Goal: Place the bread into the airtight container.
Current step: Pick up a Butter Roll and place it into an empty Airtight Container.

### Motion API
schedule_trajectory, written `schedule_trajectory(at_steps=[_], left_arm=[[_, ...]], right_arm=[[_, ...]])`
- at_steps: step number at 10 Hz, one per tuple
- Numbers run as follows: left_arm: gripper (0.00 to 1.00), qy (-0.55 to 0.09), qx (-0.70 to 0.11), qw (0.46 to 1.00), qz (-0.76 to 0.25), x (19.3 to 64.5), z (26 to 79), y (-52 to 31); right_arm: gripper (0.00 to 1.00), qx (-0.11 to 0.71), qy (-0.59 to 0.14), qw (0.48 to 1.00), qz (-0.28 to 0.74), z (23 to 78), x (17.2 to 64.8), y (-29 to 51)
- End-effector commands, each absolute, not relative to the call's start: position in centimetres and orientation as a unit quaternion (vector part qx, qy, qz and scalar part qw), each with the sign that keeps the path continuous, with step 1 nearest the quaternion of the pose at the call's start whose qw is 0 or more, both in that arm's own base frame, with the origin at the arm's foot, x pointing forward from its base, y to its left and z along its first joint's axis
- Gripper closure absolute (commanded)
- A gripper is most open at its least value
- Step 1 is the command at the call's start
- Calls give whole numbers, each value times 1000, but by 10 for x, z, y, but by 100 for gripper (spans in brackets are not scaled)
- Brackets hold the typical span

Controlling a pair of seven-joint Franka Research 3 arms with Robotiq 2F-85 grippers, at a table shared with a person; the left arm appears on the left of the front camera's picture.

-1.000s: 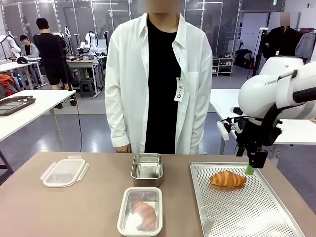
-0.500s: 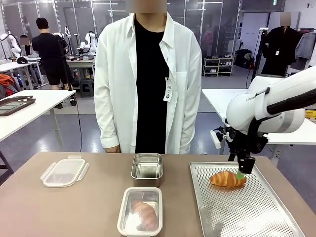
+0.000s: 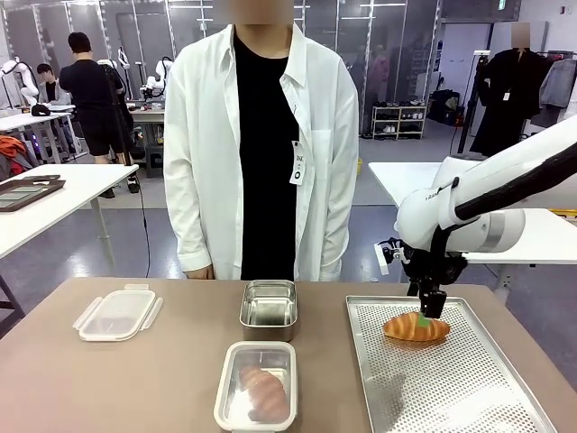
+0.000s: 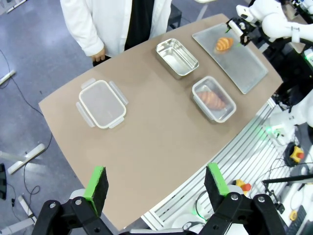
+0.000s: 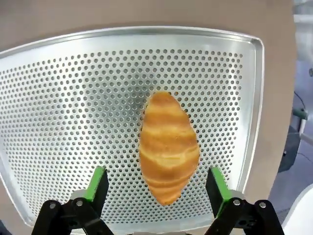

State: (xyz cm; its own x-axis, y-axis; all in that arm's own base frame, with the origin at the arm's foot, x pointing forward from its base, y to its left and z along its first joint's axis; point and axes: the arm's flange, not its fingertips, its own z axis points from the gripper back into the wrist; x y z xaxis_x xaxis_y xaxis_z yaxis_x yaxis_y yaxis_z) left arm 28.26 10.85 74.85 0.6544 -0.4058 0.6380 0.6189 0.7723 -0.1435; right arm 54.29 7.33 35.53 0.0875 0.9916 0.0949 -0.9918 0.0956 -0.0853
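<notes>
Right gripper (image 3: 425,316) released, jaws wide, nothing held. It hangs fingers-down right over the croissant (image 3: 416,328) at the far end of the tray. Touching or just above it: cannot tell from the front.

Table (image 3: 135,388): brown, shared. A person (image 3: 261,153) in a white shirt stands at the far edge, hands not on anything.

Tray (image 3: 451,388): perforated metal, on the robot's right side of the table, bare apart from the one croissant.

Clear container (image 3: 227,397): near centre, open, a second croissant (image 3: 261,392) already lying in it. Probably the airtight one, since the clip lid (image 3: 117,313) lies well apart at far left.

Steel container (image 3: 268,308): empty, just beyond the clear one.

Left gripper (image 4: 156,182): also open and empty, high up and well apart from the table, looking down on the whole layout.

Key relation, from the right wrist view: the croissant (image 5: 167,147) lies centred between the two pads (image 5: 98,182). Its long axis runs straight away from the camera, across the line the jaws close along. So the pads would meet its narrow flanks, which looks like a good grip line needing no wrist roll. From the front, that axis runs left-right across the tray.

Right arm is far nearer, so the pick is its job. Both containers lie to the robot's left of the tray, so the carry goes leftward and, for the clear one, toward the robot.

Soft pastry, so I'd expect it to crush if squeezed hard.
</notes>
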Motion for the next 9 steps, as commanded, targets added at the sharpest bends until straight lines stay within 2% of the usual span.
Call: schedule_trajectory(at_steps=[1, 9], left_arm=[[0, -304, -178, 888, -297, 281, 750, 108], [0, -304, -178, 888, -297, 281, 750, 108]], right_arm=[[0, -10, -60, 759, 648, 348, 557, 75], [0, 0, -26, 770, 638, 296, 585, 68]])
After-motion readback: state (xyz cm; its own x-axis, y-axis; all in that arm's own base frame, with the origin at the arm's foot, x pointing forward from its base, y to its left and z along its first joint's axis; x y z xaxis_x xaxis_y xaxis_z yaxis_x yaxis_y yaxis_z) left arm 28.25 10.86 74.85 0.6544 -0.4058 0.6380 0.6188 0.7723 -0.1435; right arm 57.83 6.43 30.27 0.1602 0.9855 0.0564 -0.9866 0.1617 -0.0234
